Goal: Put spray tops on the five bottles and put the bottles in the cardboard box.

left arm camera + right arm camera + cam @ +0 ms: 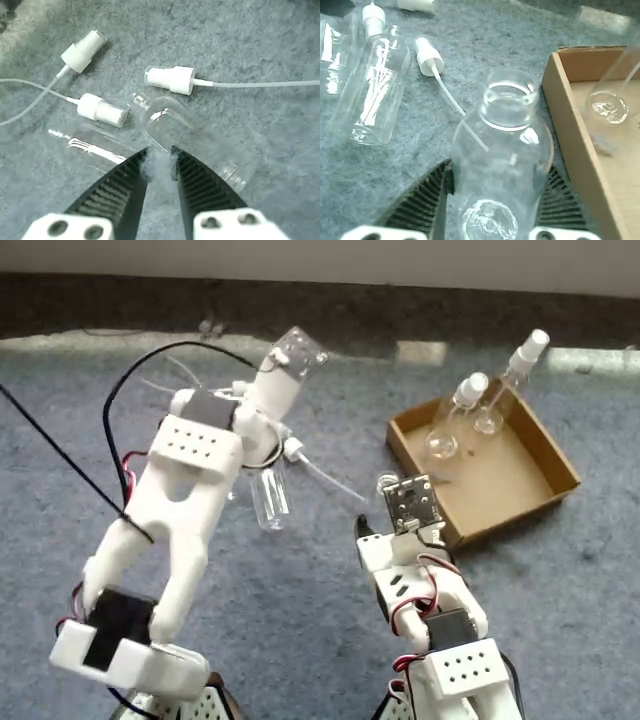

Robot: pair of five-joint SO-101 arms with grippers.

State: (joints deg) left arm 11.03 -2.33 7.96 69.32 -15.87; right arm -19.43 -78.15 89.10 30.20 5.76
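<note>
My right gripper [495, 200] is shut on an upright clear bottle [502, 150] with a bare, open neck, and it stands just beside the cardboard box [545, 455]. In the high view this bottle [388, 483] is at the box's near left corner. Two bottles with spray tops [470, 392] [525, 350] stand inside the box. My left gripper [159, 151] hovers over the carpet with a narrow gap between its fingers and nothing in them. Just past its tips lies a clear bottle [195, 135]. Three loose spray tops [170, 80] [102, 109] [82, 50] with long tubes lie around it.
Another clear bottle [95, 145] lies beside the left fingertips. In the high view a bottle [268, 495] lies under the left arm's end, and a spray top's tube [330, 480] stretches toward the right arm. Black cables trail at the left. A wall edge runs along the back.
</note>
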